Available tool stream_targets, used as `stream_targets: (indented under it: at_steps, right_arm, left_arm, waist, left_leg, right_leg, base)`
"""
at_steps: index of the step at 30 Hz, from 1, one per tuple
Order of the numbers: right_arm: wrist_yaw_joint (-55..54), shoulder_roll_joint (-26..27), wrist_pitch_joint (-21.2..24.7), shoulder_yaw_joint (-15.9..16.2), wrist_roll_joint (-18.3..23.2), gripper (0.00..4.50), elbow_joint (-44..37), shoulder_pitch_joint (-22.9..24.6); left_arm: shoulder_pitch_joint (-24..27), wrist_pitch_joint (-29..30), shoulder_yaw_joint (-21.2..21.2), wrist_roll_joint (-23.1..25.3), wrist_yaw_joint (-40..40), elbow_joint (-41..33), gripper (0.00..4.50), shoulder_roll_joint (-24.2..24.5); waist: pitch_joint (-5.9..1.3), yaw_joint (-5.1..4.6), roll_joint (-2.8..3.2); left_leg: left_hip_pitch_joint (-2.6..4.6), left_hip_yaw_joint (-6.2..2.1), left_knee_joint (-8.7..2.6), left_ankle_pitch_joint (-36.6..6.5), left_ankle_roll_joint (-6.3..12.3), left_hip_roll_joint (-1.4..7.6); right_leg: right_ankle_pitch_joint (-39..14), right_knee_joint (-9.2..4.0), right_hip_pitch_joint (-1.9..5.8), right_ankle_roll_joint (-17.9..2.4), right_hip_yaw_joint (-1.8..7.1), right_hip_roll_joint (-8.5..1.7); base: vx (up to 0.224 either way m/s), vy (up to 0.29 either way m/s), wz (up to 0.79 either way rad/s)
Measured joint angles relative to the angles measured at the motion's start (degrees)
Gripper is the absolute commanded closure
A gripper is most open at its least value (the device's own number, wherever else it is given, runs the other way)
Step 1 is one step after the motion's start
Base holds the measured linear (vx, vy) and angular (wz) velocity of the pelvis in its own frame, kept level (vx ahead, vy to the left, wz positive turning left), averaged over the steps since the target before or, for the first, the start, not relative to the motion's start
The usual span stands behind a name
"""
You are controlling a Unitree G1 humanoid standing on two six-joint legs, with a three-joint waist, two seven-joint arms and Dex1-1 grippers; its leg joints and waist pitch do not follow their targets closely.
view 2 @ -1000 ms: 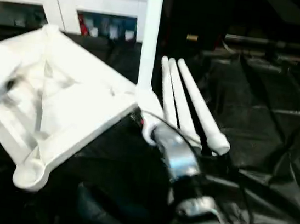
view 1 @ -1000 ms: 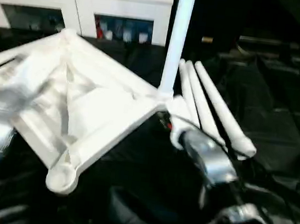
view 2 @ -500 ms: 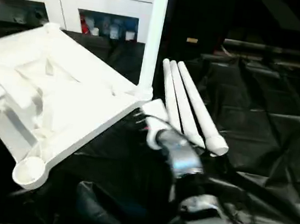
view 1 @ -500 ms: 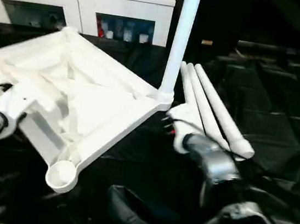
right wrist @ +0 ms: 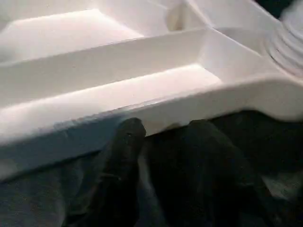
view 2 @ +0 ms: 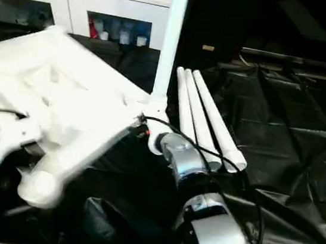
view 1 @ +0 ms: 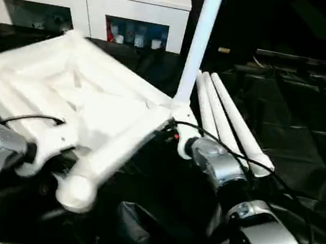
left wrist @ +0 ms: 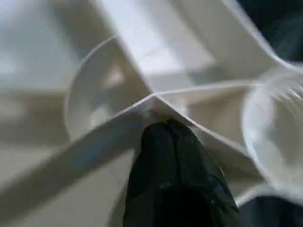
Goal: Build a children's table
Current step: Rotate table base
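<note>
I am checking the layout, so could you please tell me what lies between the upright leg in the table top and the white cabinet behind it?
Only black table cover lies between the upright leg and the cabinet, seen in the left eye view.

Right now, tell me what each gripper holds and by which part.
The left gripper is shut on a rib of the table top. The right gripper is at the top's rim; a grip cannot be told.
</note>
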Motion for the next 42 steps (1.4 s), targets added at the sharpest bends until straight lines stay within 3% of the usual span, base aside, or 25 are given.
stream_targets:
  at_steps: [6, 12, 16, 18, 25, 33, 35, 37, 42]
  right_arm:
    - [-0.14, 0.90, -1.35, -0.56, 0.03, 3.41, 1.71, -0.48]
    - [-1.27, 1.27, -2.16, -0.69, 0.08, 3.94, 1.22, -1.31]
    - [-1.13, 0.76, -2.64, -0.78, 0.14, 4.22, -0.01, -1.18]
    - [-0.65, 0.48, -2.41, -0.72, 0.16, 4.44, -2.16, -0.23]
    - [0.08, 0.36, -2.26, -0.71, 0.85, 4.44, -3.73, 1.35]
    - [0.67, 0.22, -1.27, -0.55, 0.84, 4.44, -5.18, 1.96]
    - [0.75, 0.13, -1.25, -0.45, 0.84, 4.44, -5.21, 1.96]
    - [1.08, -0.23, -1.21, -0.03, 0.82, 4.49, -5.74, 1.95]
    - [1.66, -1.90, -0.99, 0.42, 0.63, 4.50, -6.35, 1.73]
  left_arm:
    - [-5.14, -0.99, -8.04, -1.95, -1.52, -0.81, 4.50, -12.01]
    - [-15.56, -8.54, -9.31, 5.00, 10.82, 15.15, 4.50, -22.75]
    - [-16.86, -10.09, -8.62, 7.24, 15.44, 18.89, 4.50, -22.30]
    - [-16.40, -13.58, -8.57, 7.19, 16.32, 19.94, 4.50, -21.18]
    - [-14.93, -20.41, -6.58, 7.19, 16.72, 22.40, 4.50, -19.97]
    - [-12.81, -21.35, -4.48, 5.55, 17.93, 21.40, 4.50, -20.46]
    - [-11.81, -19.82, -3.30, 4.60, 18.24, 19.64, 4.50, -20.57]
    - [-10.33, -13.65, -0.36, 2.04, 18.24, 13.95, 4.29, -20.13]
    - [-6.95, 0.24, 8.07, -4.51, 15.30, -1.61, 3.83, -11.72]
  waist:
    - [0.28, -1.76, 0.54]
    - [0.46, -2.33, 1.57]
    - [0.45, -2.70, 1.86]
    - [0.45, -2.57, 1.94]
    - [0.37, -2.45, 1.79]
    - [0.31, -2.41, 1.44]
    - [0.31, -2.40, 1.43]
    - [0.38, -2.39, 1.31]
    - [0.40, -2.19, 1.12]
  left_leg:
    - [-0.02, -0.04, 0.00, 0.07, -0.11, 0.02]
    - [0.08, -0.24, -0.08, 0.19, -0.31, 0.10]
    - [0.17, -0.42, -0.08, 0.21, -0.35, 0.10]
    - [0.15, -0.42, -0.08, 0.21, -0.35, 0.10]
    - [0.10, -0.38, -0.03, 0.22, -0.35, 0.08]
    - [0.10, -0.38, -0.03, 0.22, -0.35, 0.10]
    - [0.09, -0.35, -0.03, 0.22, -0.35, 0.10]
    - [0.05, -0.33, -0.03, 0.22, -0.35, 0.10]
    - [0.04, -0.30, -0.05, 0.22, -0.35, 0.12]
  right_leg:
    - [0.03, 0.13, -0.10, -0.04, 0.00, 0.05]
    - [0.03, 0.43, -0.18, -0.05, -0.12, 0.15]
    - [0.03, 0.53, -0.16, -0.05, -0.14, 0.22]
    - [0.03, 0.52, -0.16, -0.05, -0.14, 0.22]
    - [0.03, 0.48, -0.15, -0.06, -0.13, 0.17]
    - [0.03, 0.50, -0.18, -0.05, -0.13, 0.18]
    - [0.03, 0.47, -0.18, -0.05, -0.11, 0.18]
    - [0.03, 0.48, -0.21, -0.05, -0.12, 0.17]
    - [0.01, 0.48, -0.26, -0.04, -0.12, 0.18]
  base:
    - [0.000, 0.000, 0.00]
    - [0.000, 0.000, 0.00]
    - [0.000, 0.000, 0.00]
    - [0.000, 0.000, 0.00]
    - [0.000, 0.000, 0.00]
    - [0.000, 0.000, 0.00]
    - [0.000, 0.000, 0.00]
    - [0.000, 0.000, 0.00]
    - [0.000, 0.000, 0.00]
